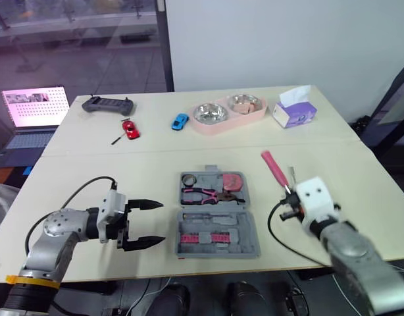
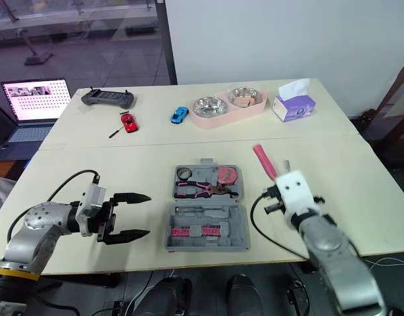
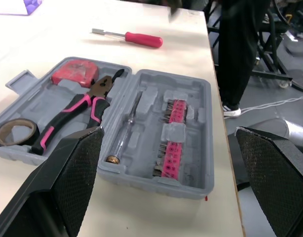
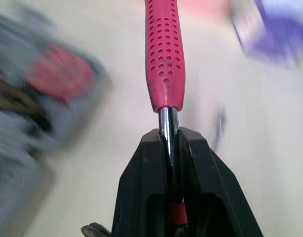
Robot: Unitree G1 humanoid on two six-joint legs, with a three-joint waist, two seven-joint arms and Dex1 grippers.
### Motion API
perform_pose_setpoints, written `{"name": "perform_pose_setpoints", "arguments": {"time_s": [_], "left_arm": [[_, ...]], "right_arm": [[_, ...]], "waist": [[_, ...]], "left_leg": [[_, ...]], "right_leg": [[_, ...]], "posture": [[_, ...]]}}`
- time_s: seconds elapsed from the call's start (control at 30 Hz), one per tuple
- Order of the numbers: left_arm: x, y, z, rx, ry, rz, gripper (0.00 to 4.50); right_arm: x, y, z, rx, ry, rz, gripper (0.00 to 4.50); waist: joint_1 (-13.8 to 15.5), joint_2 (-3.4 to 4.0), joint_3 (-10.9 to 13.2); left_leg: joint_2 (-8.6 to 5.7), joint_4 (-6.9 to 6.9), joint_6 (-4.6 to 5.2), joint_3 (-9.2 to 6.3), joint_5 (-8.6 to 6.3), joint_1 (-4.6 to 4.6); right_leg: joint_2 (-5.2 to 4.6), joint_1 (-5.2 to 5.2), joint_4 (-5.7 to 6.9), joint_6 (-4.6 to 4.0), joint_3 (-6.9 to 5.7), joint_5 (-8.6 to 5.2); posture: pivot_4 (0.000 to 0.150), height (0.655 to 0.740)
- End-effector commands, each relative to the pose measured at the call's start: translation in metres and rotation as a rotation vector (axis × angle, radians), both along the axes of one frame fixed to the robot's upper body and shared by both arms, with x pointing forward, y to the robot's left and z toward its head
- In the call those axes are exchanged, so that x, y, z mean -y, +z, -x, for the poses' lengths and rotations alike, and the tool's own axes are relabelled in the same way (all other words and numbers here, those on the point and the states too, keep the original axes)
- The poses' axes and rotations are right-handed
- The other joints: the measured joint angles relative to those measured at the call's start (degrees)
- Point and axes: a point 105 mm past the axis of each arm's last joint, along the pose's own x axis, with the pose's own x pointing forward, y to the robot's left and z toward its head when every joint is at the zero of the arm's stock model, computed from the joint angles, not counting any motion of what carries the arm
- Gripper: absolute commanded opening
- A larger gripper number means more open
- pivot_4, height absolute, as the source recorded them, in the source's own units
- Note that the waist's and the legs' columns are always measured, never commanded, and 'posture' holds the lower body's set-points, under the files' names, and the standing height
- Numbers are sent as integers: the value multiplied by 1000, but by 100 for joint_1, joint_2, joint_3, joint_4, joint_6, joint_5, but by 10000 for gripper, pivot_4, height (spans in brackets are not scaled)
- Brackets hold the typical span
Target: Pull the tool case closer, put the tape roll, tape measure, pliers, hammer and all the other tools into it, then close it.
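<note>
Right hand (image 4: 169,137) clamps the hammer (image 4: 164,49) shaft, right of the open tool case (image 1: 247,228).

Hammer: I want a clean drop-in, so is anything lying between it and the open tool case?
Nothing visible does. The hammer is held by its metal shaft in the right gripper, just to the right of the open tool case, with bare table between them. The pliers and tape measure sit in the case's far half.

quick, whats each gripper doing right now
left gripper: open, empty, beside the tool case
right gripper: shut on the hammer, gripping its metal shaft
</note>
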Motion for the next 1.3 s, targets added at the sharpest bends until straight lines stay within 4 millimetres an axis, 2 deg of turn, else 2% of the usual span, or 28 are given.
{"name": "perform_pose_setpoints", "arguments": {"time_s": [0.03,0.07,0.2,0.37,0.53,0.67,1.07,1.3], "left_arm": [[-6,9,-4,25,8,13,45000],[-6,9,-4,25,1,10,45000],[-8,9,-5,32,-24,-11,45000],[-11,6,-2,38,-54,-49,45000],[-11,2,2,45,-78,-75,45000],[-10,2,5,47,-80,-73,45000],[-7,-2,12,38,-86,-74,45000],[-6,0,11,44,-84,-68,45000]], "right_arm": [[-40,14,19,-105,313,64,222],[-51,14,25,-178,413,91,222],[-72,6,41,-389,631,253,222],[-82,-15,38,-563,660,378,222],[-96,-25,25,-592,679,423,222],[-97,-28,19,-617,673,456,222],[-105,-42,13,-640,689,487,222],[-101,-49,7,-656,658,489,222]], "waist": [[25,-3,1],[30,-3,4],[64,1,9],[53,-2,9],[53,-2,8],[55,-2,8],[43,-1,6],[41,-1,6]], "left_leg": [[4,-1,1,-2,-1,0],[7,-3,2,-4,-2,-1],[17,1,2,-6,-3,-5],[21,0,1,-3,-4,-17],[21,2,0,0,-3,-44],[21,8,-13,0,5,-85],[23,9,-14,-1,5,-85],[23,10,-15,0,6,-85]], "right_leg": [[2,1,-1,-2,-6,-1],[4,3,-3,-3,-10,-1],[6,11,-25,-25,-20,-8],[-1,16,-69,-40,-26,0],[-7,-17,-63,-27,-25,15],[7,-67,-53,-19,-25,39],[12,-68,-52,-22,-24,42],[13,-68,-50,-22,-24,43]], "posture": [[1500,7370],[1500,7370],[1500,7370],[1500,7370],[1500,7370],[1500,7370],[1500,7370],[1500,7370]]}}
